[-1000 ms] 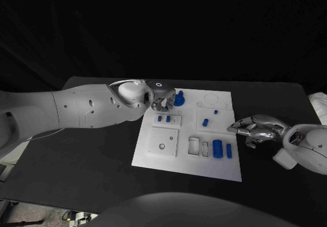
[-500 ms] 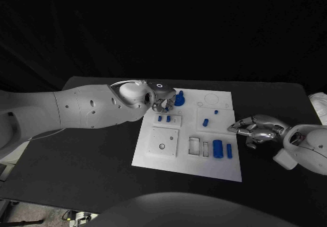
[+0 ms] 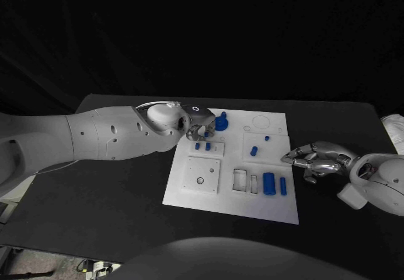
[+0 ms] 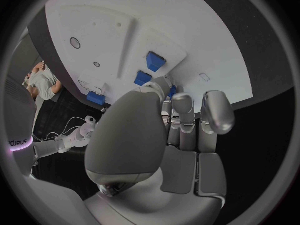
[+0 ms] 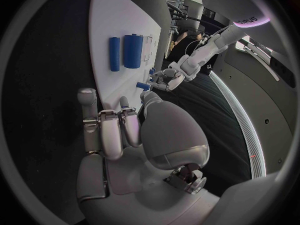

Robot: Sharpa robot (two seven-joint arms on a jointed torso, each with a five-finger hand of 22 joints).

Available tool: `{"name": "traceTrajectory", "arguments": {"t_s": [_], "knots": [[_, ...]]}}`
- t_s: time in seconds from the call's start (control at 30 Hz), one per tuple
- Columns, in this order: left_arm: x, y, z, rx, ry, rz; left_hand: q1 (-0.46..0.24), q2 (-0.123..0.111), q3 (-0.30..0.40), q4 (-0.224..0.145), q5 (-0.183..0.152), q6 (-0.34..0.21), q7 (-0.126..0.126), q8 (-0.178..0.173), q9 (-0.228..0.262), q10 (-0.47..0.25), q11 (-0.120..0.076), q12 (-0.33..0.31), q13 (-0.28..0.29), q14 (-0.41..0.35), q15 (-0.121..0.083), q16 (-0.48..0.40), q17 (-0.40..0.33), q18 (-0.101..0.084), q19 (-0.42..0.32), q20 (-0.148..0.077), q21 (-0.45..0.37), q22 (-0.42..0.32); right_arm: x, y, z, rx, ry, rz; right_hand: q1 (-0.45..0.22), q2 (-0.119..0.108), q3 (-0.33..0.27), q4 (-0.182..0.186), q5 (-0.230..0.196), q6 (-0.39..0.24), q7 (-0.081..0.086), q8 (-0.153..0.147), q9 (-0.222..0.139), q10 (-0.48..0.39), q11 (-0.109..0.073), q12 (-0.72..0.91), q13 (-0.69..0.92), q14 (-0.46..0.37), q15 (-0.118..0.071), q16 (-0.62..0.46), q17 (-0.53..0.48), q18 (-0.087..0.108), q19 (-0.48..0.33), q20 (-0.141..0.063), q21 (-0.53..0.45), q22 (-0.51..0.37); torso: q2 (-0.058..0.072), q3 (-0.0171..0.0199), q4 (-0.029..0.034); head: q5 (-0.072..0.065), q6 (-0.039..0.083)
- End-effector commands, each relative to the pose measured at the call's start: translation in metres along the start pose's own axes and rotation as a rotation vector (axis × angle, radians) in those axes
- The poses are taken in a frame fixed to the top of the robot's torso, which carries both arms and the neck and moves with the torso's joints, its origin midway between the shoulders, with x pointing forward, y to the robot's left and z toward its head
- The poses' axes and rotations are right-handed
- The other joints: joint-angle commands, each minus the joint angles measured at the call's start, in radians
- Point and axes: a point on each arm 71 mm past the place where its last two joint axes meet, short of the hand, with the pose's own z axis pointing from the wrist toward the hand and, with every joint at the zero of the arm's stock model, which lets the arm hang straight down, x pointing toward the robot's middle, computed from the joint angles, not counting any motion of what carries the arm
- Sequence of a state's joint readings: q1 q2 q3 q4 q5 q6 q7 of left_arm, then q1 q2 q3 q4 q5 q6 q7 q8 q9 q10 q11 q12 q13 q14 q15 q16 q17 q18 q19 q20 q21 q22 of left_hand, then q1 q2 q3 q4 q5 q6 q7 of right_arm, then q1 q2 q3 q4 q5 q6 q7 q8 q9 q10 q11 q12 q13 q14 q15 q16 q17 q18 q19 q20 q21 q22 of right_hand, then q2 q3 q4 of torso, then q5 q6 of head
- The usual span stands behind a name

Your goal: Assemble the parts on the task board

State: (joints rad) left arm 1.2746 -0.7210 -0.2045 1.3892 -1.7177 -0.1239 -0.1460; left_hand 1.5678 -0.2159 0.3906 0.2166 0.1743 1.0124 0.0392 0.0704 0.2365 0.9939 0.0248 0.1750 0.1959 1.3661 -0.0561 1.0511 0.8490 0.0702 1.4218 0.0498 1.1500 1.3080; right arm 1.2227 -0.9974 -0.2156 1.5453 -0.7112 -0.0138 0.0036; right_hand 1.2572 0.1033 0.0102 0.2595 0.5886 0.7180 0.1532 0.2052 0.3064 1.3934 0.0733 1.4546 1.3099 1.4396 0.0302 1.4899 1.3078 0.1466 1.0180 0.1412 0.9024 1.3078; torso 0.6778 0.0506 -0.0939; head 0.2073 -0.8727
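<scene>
Task board parts: left hand over the far pegs

Task board (image 3: 192, 192), the white plate, lies flat on the black tabletop (image 3: 101, 198) between the two hands. The left hand (image 3: 199, 124) hangs over the board's far left part. Just under its fingertips stand two short blue pegs (image 3: 202, 146) in a small white block. Just past the hand, on its far side, stands a taller blue knob (image 3: 221, 122). The fingers (image 4: 211, 116) are bent down close together near the pegs, and I cannot tell if they pinch anything.

The right hand (image 3: 313, 160) rests at the board's right edge. Its fingers (image 5: 103, 130) are curled in, and nothing shows inside them. Just beside it, toward the middle of the board, lie a fat blue cylinder (image 3: 268, 182) and a thin blue rod (image 3: 283, 185), side by side. A bit farther along the board sit a small blue peg (image 3: 253, 150) and a tiny blue bit (image 3: 266, 138).

I think the step now is for the left hand to work on a part near the two pegs. To do it well, come straight down, go slowly, and pinch one part only. Keep the other fingers off the tall knob, so nothing gets knocked. Hold the part upright before pushing it into its hole.
</scene>
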Motion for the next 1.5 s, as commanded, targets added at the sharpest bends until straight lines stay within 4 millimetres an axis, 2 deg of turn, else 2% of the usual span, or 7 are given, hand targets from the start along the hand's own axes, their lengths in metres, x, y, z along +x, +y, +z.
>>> {"name": "traceTrajectory", "arguments": {"t_s": [0.03, 0.53, 0.97, 1.2, 1.3, 1.43, 1.5], "knots": [[0.001, -0.001, 0.0, 0.0, 0.018, -0.001, 0.0, -0.014, -0.005, 0.008, -0.01, -0.039, -0.022, -0.008, -0.013, -0.037, 0.008, -0.018, -0.013, -0.005, 0.004, -0.005, -0.005, 0.013, -0.007, 0.005, -0.008, 0.151, 0.003, -0.002, 0.0, 0.006, 0.019, -0.004, 0.007, 0.0, 0.003, 0.0, 0.006, 0.002, 0.004, 0.001, -0.001, -0.007, 0.002, -0.004, 0.143, -0.006, 0.0, -0.006, 0.155, 0.005, -0.009, 0.002, -0.005, 0.052, 0.0, 0.0003, 0.0, -0.001, 0.0], [-0.018, 0.006, -0.013, 0.037, -0.267, -0.039, 0.001, -0.014, -0.071, 0.023, -0.027, -0.091, -0.05, -0.005, -0.046, -0.142, 0.02, -0.018, -0.036, -0.001, 0.01, 0.013, 0.009, 0.012, -0.004, 0.013, -0.013, 0.152, 0.001, -0.002, 0.0, -0.01, -0.005, -0.003, 0.01, -0.002, 0.005, -0.003, 0.008, 0.003, 0.004, 0.001, -0.001, -0.006, 0.002, -0.003, 0.144, -0.005, 0.0, -0.005, 0.156, 0.005, -0.009, 0.002, -0.006, 0.052, -0.001, 0.0002, 0.0004, -0.007, 0.0], [-0.052, 0.017, -0.034, 0.068, -0.433, -0.092, -0.044, -0.004, -0.129, 0.074, -0.052, -0.052, -0.039, 0.014, -0.056, -0.107, 0.01, 0.07, -0.02, 0.013, 0.004, 0.051, 0.048, 0.01, 0.007, 0.009, 0.002, 0.157, 0.001, -0.002, -0.006, -0.021, -0.026, 0.001, 0.012, -0.005, 0.006, -0.005, 0.011, 0.005, 0.004, 0.002, 0.0, -0.003, 0.002, -0.002, 0.145, -0.003, 0.0, -0.003, 0.158, 0.004, -0.006, 0.002, -0.004, 0.054, -0.004, 0.0033, 0.0051, -0.015, 0.0], [-0.062, 0.002, -0.031, 0.139, -0.464, -0.147, -0.069, 0.017, -0.139, 0.071, -0.049, -0.028, -0.012, 0.019, -0.066, 0.0, 0.005, 0.219, 0.05, 0.036, 0.002, 0.109, 0.111, 0.004, 0.023, 0.003, 0.039, 0.167, 0.0, 0.002, -0.011, -0.059, -0.05, 0.0, -0.004, -0.013, 0.0, 0.009, -0.011, 0.013, 0.002, 0.007, 0.001, 0.007, 0.001, 0.005, 0.15, 0.004, -0.001, 0.001, 0.162, 0.001, 0.011, 0.001, 0.009, 0.06, -0.004, 0.004, 0.0057, -0.013, 0.0], [-0.064, -0.01, -0.028, 0.176, -0.45, -0.16, -0.072, 0.025, -0.14, 0.071, -0.049, -0.025, -0.009, 0.018, -0.071, -0.014, 0.001, 0.277, 0.091, 0.035, -0.001, 0.117, 0.117, 0.003, 0.024, 0.001, 0.042, 0.167, -0.003, 0.007, -0.015, -0.098, -0.072, -0.004, -0.017, -0.016, -0.011, 0.024, -0.079, 0.02, 0.0, 0.012, 0.003, 0.02, 0.0, 0.013, 0.156, 0.015, -0.002, 0.008, 0.169, -0.003, 0.034, 0.0, 0.028, 0.069, -0.003, 0.0016, 0.0039, -0.02, 0.0], [-0.065, -0.028, -0.019, 0.22, -0.413, -0.167, -0.067, 0.033, -0.145, 0.07, -0.053, -0.009, 0.001, 0.022, -0.077, -0.015, -0.013, 0.428, 0.194, 0.037, -0.009, 0.132, 0.129, 0.002, 0.028, -0.007, 0.055, 0.17, -0.011, 0.019, -0.023, -0.167, -0.124, -0.015, -0.033, -0.013, -0.029, 0.029, -0.156, 0.029, -0.003, 0.018, 0.005, 0.055, -0.003, 0.036, 0.176, 0.045, -0.006, 0.027, 0.19, -0.014, 0.086, -0.003, 0.08, 0.087, -0.006, 0.004, 0.0048, -0.031, 0.0], [-0.064, -0.035, -0.015, 0.235, -0.39, -0.167, -0.067, 0.032, -0.153, 0.073, -0.056, 0.009, 0.018, 0.032, -0.077, 0.003, -0.029, 0.535, 0.27, 0.065, -0.018, 0.184, 0.194, -0.003, 0.039, -0.017, 0.085, 0.177, -0.014, 0.023, -0.026, -0.19, -0.144, -0.019, -0.042, -0.008, -0.04, 0.029, -0.181, 0.03, -0.005, 0.02, 0.006, 0.077, -0.006, 0.05, 0.189, 0.064, -0.009, 0.039, 0.205, -0.021, 0.118, -0.005, 0.114, 0.097, -0.006, 0.0043, 0.0041, -0.033, 0.0]]}}
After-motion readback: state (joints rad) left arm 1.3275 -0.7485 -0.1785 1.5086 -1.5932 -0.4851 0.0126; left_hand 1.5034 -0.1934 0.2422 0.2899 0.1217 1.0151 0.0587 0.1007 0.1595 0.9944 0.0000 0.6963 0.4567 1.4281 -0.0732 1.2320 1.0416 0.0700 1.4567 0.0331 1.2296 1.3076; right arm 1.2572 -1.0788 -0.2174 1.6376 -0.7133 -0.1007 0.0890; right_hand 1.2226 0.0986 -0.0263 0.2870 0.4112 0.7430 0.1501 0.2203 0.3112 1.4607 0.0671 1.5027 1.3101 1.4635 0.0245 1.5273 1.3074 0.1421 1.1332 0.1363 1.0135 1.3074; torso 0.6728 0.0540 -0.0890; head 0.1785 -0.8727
